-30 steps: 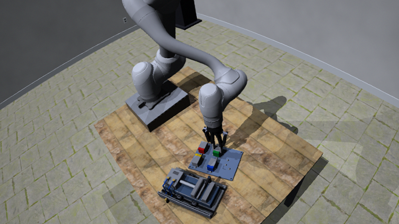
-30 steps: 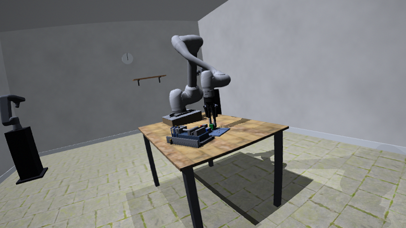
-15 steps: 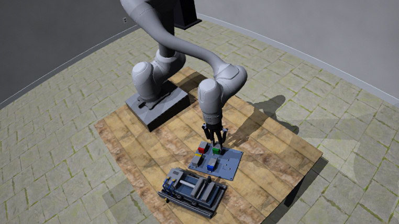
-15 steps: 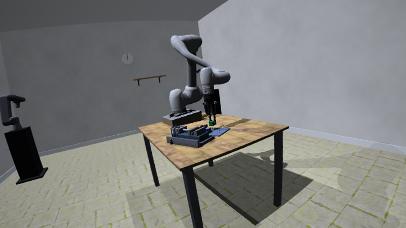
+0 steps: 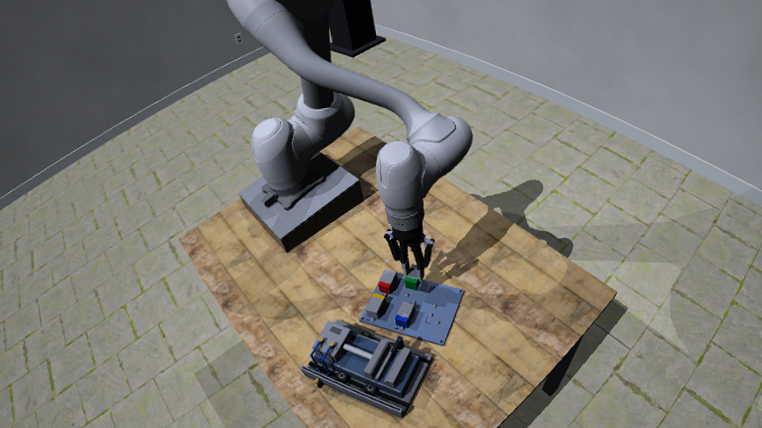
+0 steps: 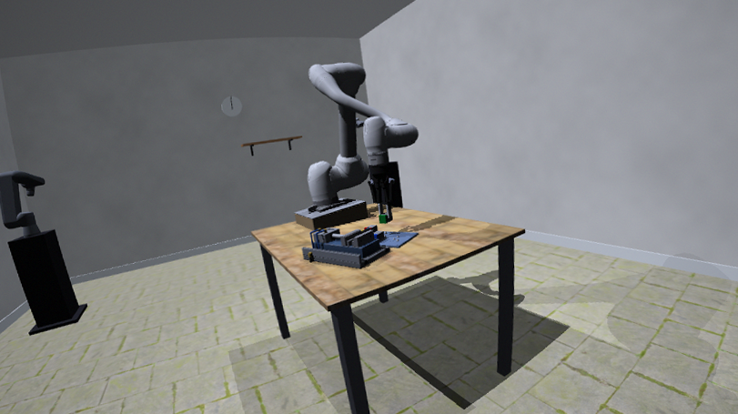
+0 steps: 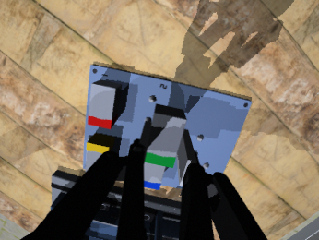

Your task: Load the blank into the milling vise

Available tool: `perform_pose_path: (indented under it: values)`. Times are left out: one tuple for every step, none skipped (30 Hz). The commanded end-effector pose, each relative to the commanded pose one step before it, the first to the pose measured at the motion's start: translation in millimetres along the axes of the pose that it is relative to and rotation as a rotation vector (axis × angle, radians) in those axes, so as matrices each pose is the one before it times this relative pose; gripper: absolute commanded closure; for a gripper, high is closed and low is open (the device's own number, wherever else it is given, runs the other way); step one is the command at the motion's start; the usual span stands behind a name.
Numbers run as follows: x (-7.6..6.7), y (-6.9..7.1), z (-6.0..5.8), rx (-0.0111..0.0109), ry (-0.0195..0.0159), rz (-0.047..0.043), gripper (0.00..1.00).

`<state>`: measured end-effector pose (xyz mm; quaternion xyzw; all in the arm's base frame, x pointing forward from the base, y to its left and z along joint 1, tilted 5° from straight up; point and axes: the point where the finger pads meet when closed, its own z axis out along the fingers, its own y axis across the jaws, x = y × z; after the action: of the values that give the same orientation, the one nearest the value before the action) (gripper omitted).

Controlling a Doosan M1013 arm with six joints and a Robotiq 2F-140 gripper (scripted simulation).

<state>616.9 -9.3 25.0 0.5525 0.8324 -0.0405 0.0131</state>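
Note:
The blank with the green end (image 5: 411,282) (image 6: 382,219) (image 7: 159,160) is held above the infeed plate (image 5: 448,308) (image 6: 401,239) (image 7: 221,111), looking level, its green end toward the vise side. My gripper (image 5: 414,271) (image 6: 385,210) (image 7: 164,136) points down and is shut on it, one finger along each long side. The milling vise (image 5: 353,391) (image 6: 340,258) stands beside the plate, with a gap between its jaws. The fixed jaw (image 5: 398,367) is the end block without hoses. The work stop (image 5: 399,342) is small and dark at the jaws' plate-side end. The bars are too small to make out.
Blanks with a red end (image 5: 386,282) (image 7: 100,122), a yellow end (image 5: 376,306) (image 7: 98,148) and a blue end (image 5: 404,314) (image 7: 152,185) rest on the infeed plate. Blue hoses (image 5: 322,353) rise at the vise's far end. The robot's base block (image 5: 322,210) stands at the table's back.

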Motion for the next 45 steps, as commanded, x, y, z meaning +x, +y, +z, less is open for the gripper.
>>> perform_pose_path:
  values:
    - [0.03,0.02,-5.89,-0.0001,0.00014,-0.00003,1.0]
    - [0.0,0.0,-2.0,0.0,0.0,0.0,1.0]
    - [0.0,0.0,-2.0,0.0,0.0,0.0,1.0]
    - [0.0,0.0,-2.0,0.0,0.0,0.0,1.0]
    - [0.0,0.0,-2.0,0.0,0.0,0.0,1.0]
    - [0.0,0.0,-2.0,0.0,0.0,0.0,1.0]
    - [0.0,0.0,-2.0,0.0,0.0,0.0,1.0]
    - [0.0,0.0,-2.0,0.0,0.0,0.0,1.0]
    - [0.0,0.0,-2.0,0.0,0.0,0.0,1.0]
    - [0.0,0.0,-2.0,0.0,0.0,0.0,1.0]
    - [0.0,0.0,-2.0,0.0,0.0,0.0,1.0]
    - [0.0,0.0,0.0,0.0,0.0,0.0,1.0]
    - [0.0,0.0,0.0,0.0,0.0,0.0,1.0]
    - [0.0,0.02,-1.83,-0.00005,0.00001,0.00003,1.0]
    - [0.0,0.0,-3.0,0.0,0.0,0.0,1.0]
    - [0.0,0.0,-3.0,0.0,0.0,0.0,1.0]
    - [0.0,0.0,-3.0,0.0,0.0,0.0,1.0]
    - [0.0,0.0,-3.0,0.0,0.0,0.0,1.0]
    - [0.0,0.0,-3.0,0.0,0.0,0.0,1.0]
    - [0.0,0.0,-3.0,0.0,0.0,0.0,1.0]
    - [0.0,0.0,-3.0,0.0,0.0,0.0,1.0]
    - [0.0,0.0,-3.0,0.0,0.0,0.0,1.0]
    - [0.0,0.0,-3.0,0.0,0.0,0.0,1.0]
    - [0.0,0.0,-3.0,0.0,0.0,0.0,1.0]
    - [0.0,0.0,-3.0,0.0,0.0,0.0,1.0]
    - [0.0,0.0,-3.0,0.0,0.0,0.0,1.0]
    - [0.0,0.0,-3.0,0.0,0.0,0.0,1.0]
    - [0.0,0.0,-3.0,0.0,0.0,0.0,1.0]
    - [0.0,0.0,0.0,0.0,0.0,0.0,1.0]
    - [0.0,0.0,0.0,0.0,0.0,0.0,1.0]
    - [0.0,0.03,1.26,-0.00012,0.00001,0.00004,1.0]
    - [0.0,0.0,-0.53,0.00001,0.0,0.0,1.0]
    - [0.0,0.0,-0.53,0.00001,0.0,0.0,1.0]
    - [0.0,0.0,-0.53,0.00001,0.0,0.0,1.0]
    - [0.0,0.0,-0.53,0.00001,0.0,0.0,1.0]
    - [0.0,0.0,-0.53,0.00001,0.0,0.0,1.0]
    - [0.0,0.0,-0.53,0.00001,0.0,0.0,1.0]
    - [0.0,0.0,-0.53,0.00001,0.0,0.0,1.0]
    - [0.0,0.0,-0.53,0.00001,0.0,0.0,1.0]
    - [0.0,0.0,-0.53,0.00001,0.0,0.0,1.0]
    - [0.0,0.0,-0.53,0.00001,0.0,0.0,1.0]
    - [0.0,0.0,-0.53,0.00001,0.0,0.0,1.0]
    - [0.0,0.0,-0.53,0.00001,0.0,0.0,1.0]
    - [0.0,0.0,-0.53,0.00001,0.0,0.0,1.0]
    - [0.0,0.0,-0.53,0.00001,0.0,0.0,1.0]
